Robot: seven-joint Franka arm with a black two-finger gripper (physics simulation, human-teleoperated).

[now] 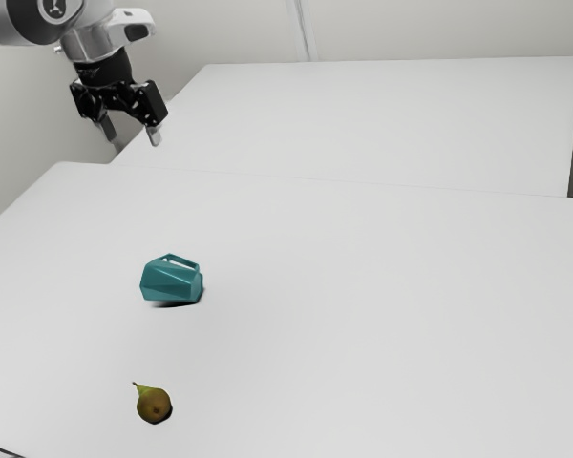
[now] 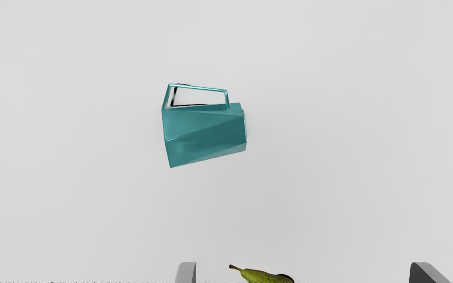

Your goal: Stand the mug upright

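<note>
teal mug [image 2: 207,135], green-brown pear [image 1: 154,405], plain pale grey-white table [image 1: 363,315], grey fingers [image 2: 186,273]

Pear [image 1: 154,405]; white table [image 1: 382,315]

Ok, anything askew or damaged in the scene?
Yes: the teal mug lies on its side on the table, handle out to the side, when it would normally stand on its base. No damage or spill visible. The pear nearby looks normal.
</note>
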